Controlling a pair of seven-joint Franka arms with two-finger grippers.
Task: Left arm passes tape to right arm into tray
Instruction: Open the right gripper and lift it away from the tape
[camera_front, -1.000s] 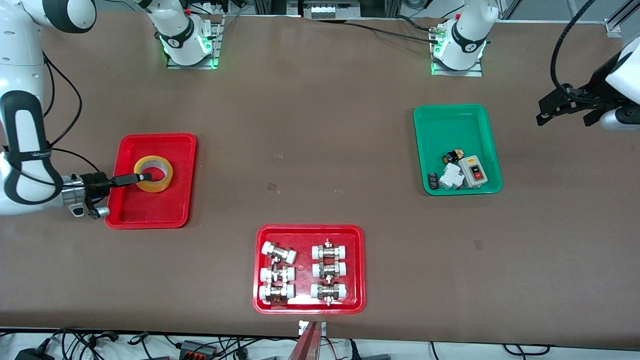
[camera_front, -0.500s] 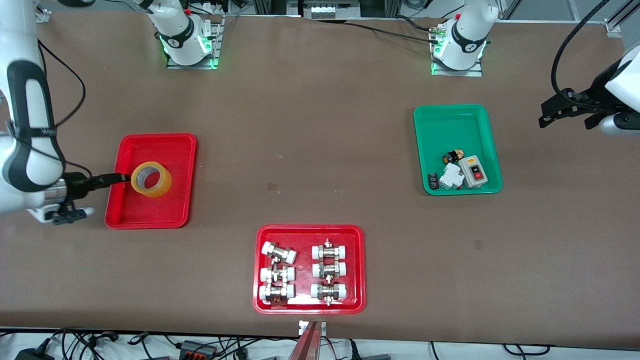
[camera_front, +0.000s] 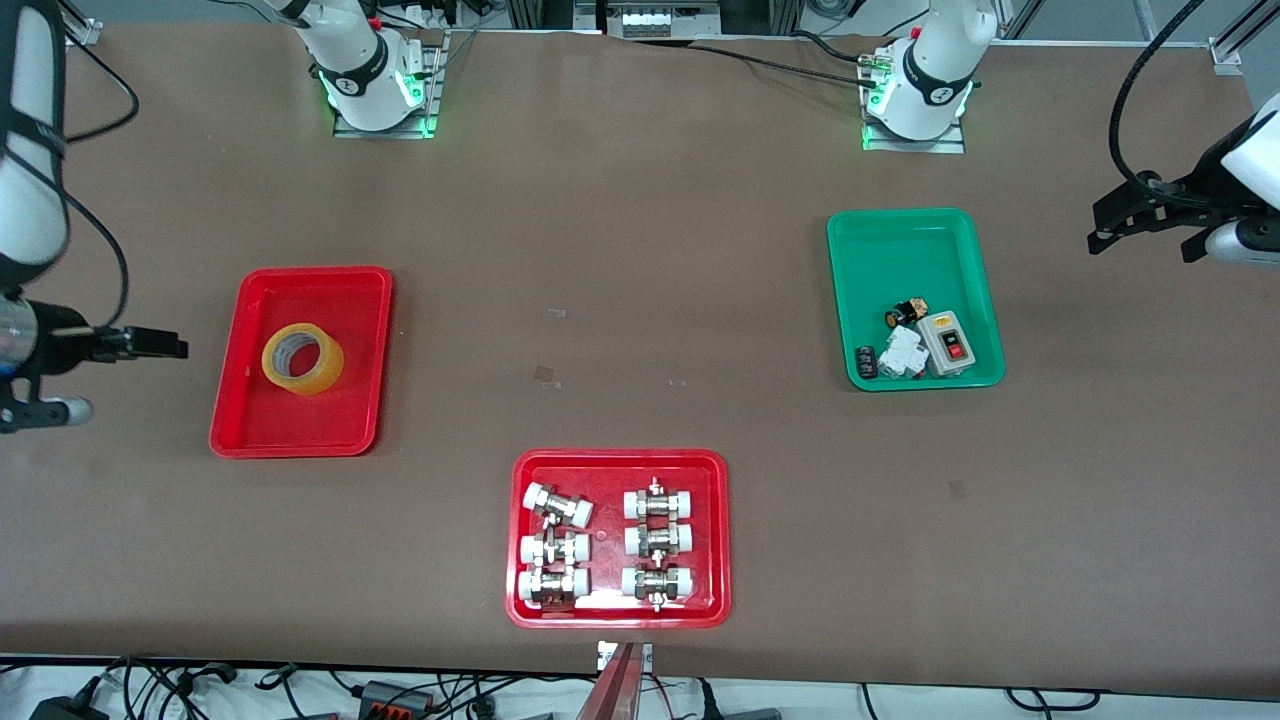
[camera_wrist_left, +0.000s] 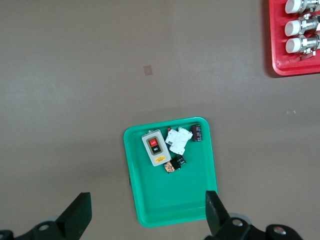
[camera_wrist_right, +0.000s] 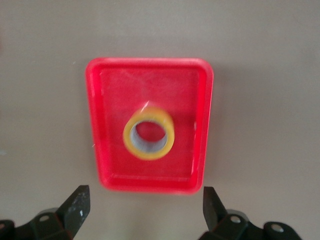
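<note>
Brown matting covers the whole table (camera_front: 640, 250), with cables trailing along the lower edge of the front view and metal framing along the top. At mid-left, the tape (camera_front: 302, 358) lies flat in the plain red tray (camera_front: 300, 435). The right gripper (camera_front: 150, 343) hangs at the left edge beside that tray, jaws spread and empty. The left gripper (camera_front: 1150, 225) waits at the upper right edge, jaws spread. A green tray (camera_front: 900, 240) of small electrical parts sits right of centre; a second red tray (camera_front: 620, 465) of white-capped fittings sits at lower centre.
</note>
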